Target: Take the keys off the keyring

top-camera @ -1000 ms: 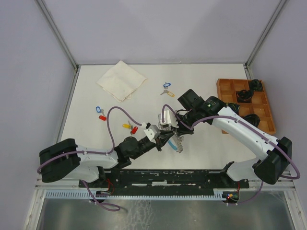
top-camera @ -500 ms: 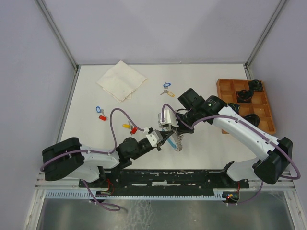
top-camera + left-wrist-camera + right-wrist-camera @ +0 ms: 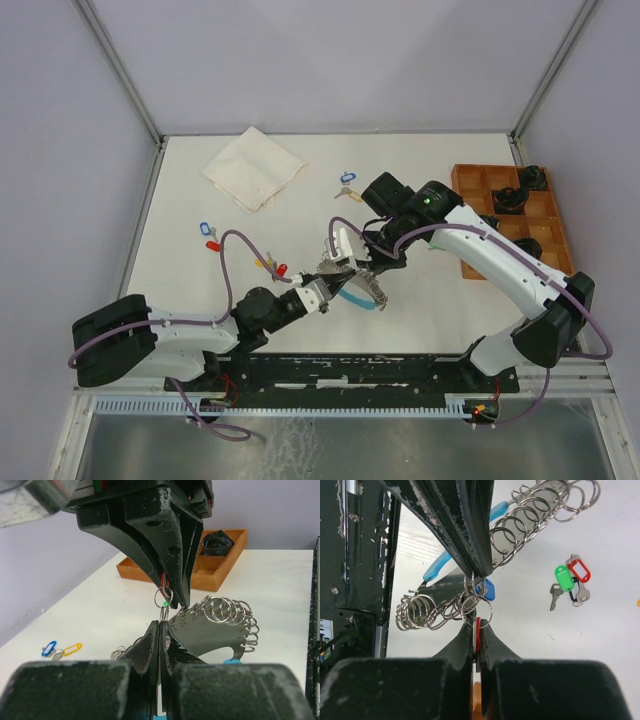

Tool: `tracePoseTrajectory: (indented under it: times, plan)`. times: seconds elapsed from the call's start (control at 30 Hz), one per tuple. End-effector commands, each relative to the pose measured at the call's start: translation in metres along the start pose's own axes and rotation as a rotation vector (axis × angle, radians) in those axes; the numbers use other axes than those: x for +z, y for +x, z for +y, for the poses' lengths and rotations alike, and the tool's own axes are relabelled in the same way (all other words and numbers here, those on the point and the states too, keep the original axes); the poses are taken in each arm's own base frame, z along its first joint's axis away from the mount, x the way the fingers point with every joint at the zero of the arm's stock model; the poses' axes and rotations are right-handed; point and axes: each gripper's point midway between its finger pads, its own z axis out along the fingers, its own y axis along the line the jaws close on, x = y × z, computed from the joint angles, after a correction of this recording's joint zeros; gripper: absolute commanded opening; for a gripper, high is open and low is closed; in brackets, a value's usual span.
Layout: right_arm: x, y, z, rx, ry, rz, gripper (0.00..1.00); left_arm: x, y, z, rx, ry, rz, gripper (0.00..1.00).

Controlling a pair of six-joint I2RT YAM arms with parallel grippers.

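Note:
The keyring point(image 3: 215, 630) is a dark curved plate edged with several split rings point(image 3: 422, 611) and a light-blue band point(image 3: 439, 566). It hangs above the table's middle point(image 3: 372, 291). My left gripper point(image 3: 160, 630) is shut on a thin split ring at the keyring's edge. My right gripper point(image 3: 477, 630) comes in from above in the left wrist view point(image 3: 175, 592). It is shut on a red-tagged key point(image 3: 478, 632) whose ring is linked into the keyring's rings. Both sets of fingertips almost touch point(image 3: 345, 272).
Loose tagged keys lie on the table: green and red point(image 3: 570, 577), blue and yellow point(image 3: 347, 186), blue and red point(image 3: 209, 237), yellow and red point(image 3: 272, 266). A folded cloth point(image 3: 253, 167) lies at the back left. A wooden tray point(image 3: 470, 180) with dark items stands at the right.
My left gripper has shut on a ring of the keyring. Both grippers and the keyring have risen slightly.

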Motion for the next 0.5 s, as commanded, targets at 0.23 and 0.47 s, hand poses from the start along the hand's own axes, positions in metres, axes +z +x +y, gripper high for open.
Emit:
tracePoseTrajectory:
  times: [0.23,0.47]
  plan:
    - [-0.001,-0.016,0.016,-0.121,-0.057,-0.12,0.04,-0.009,-0.028,0.002,-0.053,0.008,-0.168,0.03]
    - [0.006,-0.01,0.013,-0.15,-0.034,-0.11,0.03,-0.014,-0.032,0.0,-0.102,0.008,-0.218,0.03]
